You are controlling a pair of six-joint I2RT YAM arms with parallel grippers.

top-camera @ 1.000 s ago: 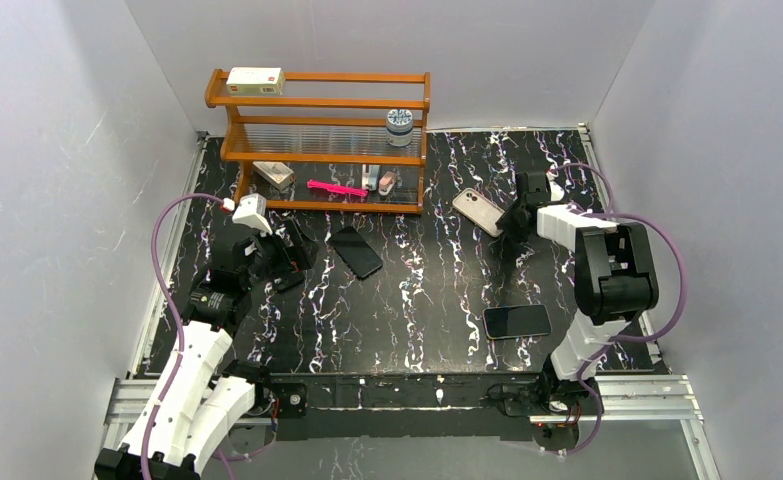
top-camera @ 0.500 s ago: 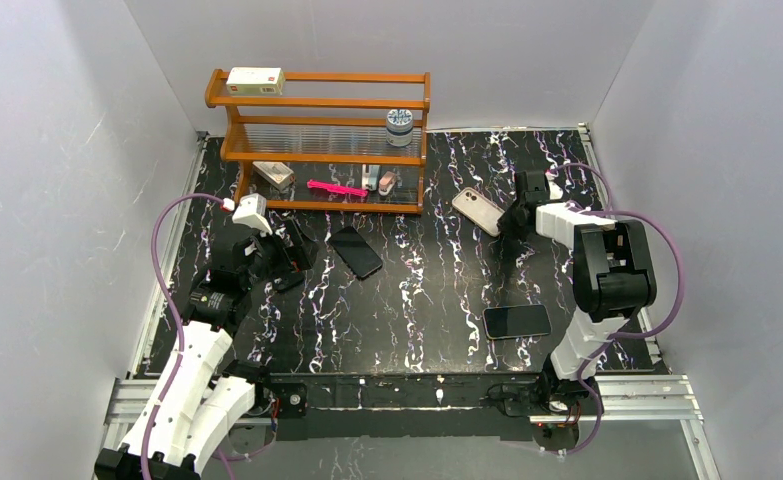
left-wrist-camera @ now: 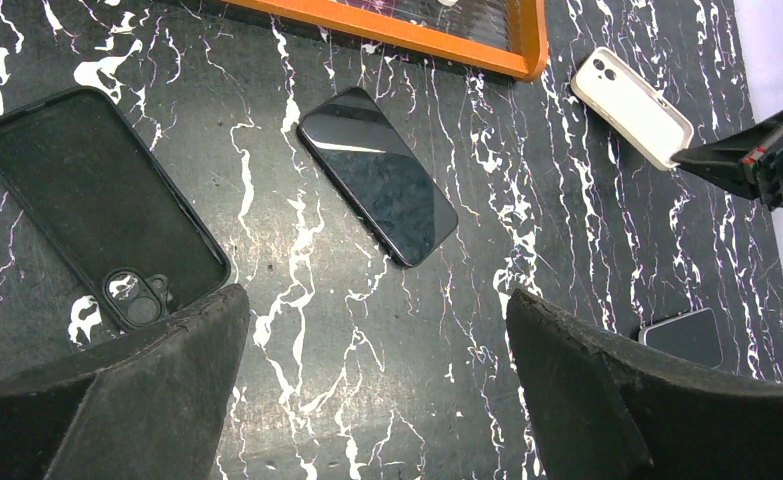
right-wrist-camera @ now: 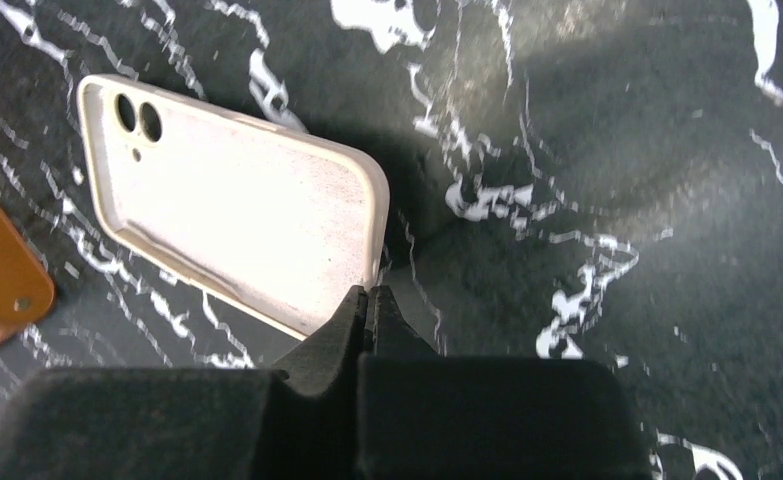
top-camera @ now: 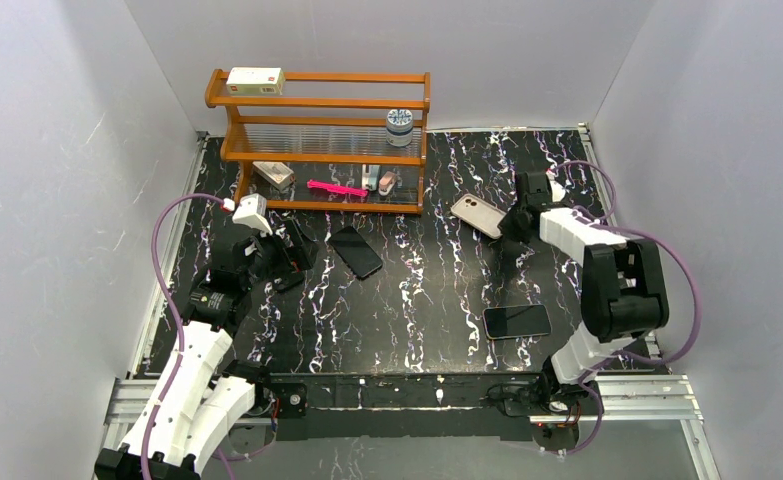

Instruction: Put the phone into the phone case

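Phone [left-wrist-camera: 377,175]: flat on tabletop [left-wrist-camera: 567,250], screen up, just beside case [left-wrist-camera: 97,200]
Case: hollow side up, ready for it
Left jaws: wide apart above both
Right jaws: closed on cream case's rim, probably to move it

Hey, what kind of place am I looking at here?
Probably a robotics lab test cell: a left arm and right arm bolted to a metal frame, plain white walls boxing in the marble-patterned table, and a wooden rack of small props.
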